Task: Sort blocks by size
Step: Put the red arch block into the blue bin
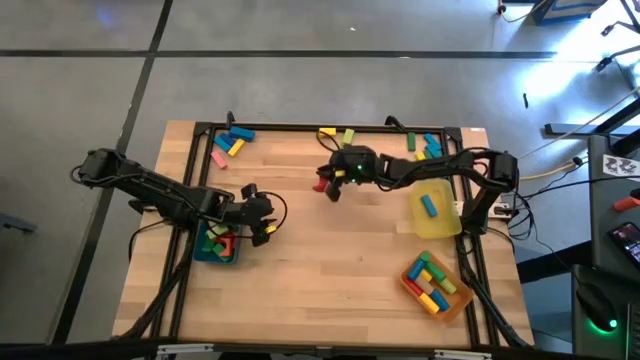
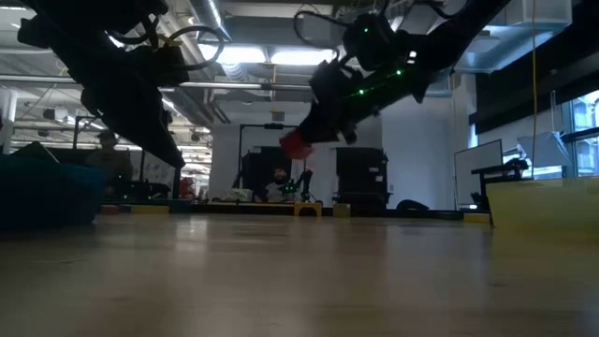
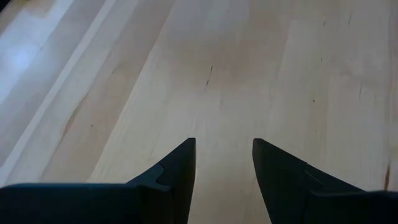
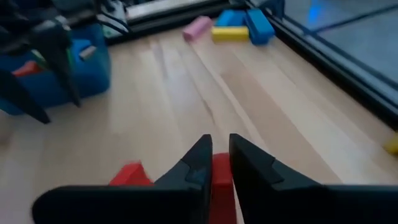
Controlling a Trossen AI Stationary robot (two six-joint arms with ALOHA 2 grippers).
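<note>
my right gripper (image 4: 221,163) pinching a red block (image 4: 221,186) above the table (image 1: 330,250), left gripper (image 3: 224,163) spread empty by the teal tray (image 1: 215,245)

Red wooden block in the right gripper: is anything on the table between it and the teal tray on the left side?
Nothing visible does. The right gripper holds the red wooden block above bare tabletop, and the wood between it and the teal tray lies open. Only the left gripper, open, hangs beside that tray's near edge.
</note>
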